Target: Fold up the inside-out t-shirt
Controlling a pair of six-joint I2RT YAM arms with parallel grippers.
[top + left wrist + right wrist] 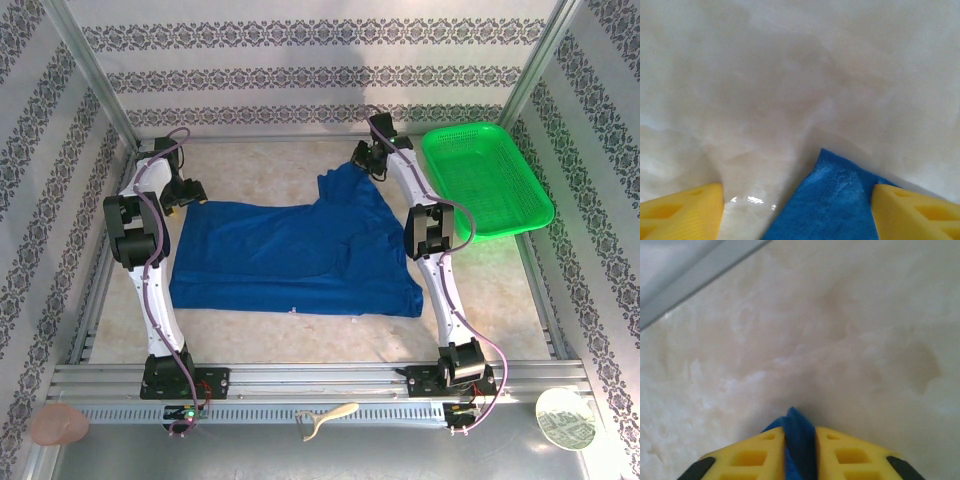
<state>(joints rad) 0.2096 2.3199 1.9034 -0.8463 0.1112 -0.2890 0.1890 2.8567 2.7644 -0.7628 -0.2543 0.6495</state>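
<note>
T-shirt (290,255): right hand (800,440) clamped on its far cloth, left hand (797,202) apart astride a corner; needed a full pinch before lifting.

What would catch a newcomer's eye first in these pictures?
The royal-blue t-shirt lies spread across the middle of the pale table, its far right corner drawn into a peak. There the right hand is shut on a pinch of blue cloth, while the left hand stands open astride the far left corner. A bright green basket sits at the far right.
</note>
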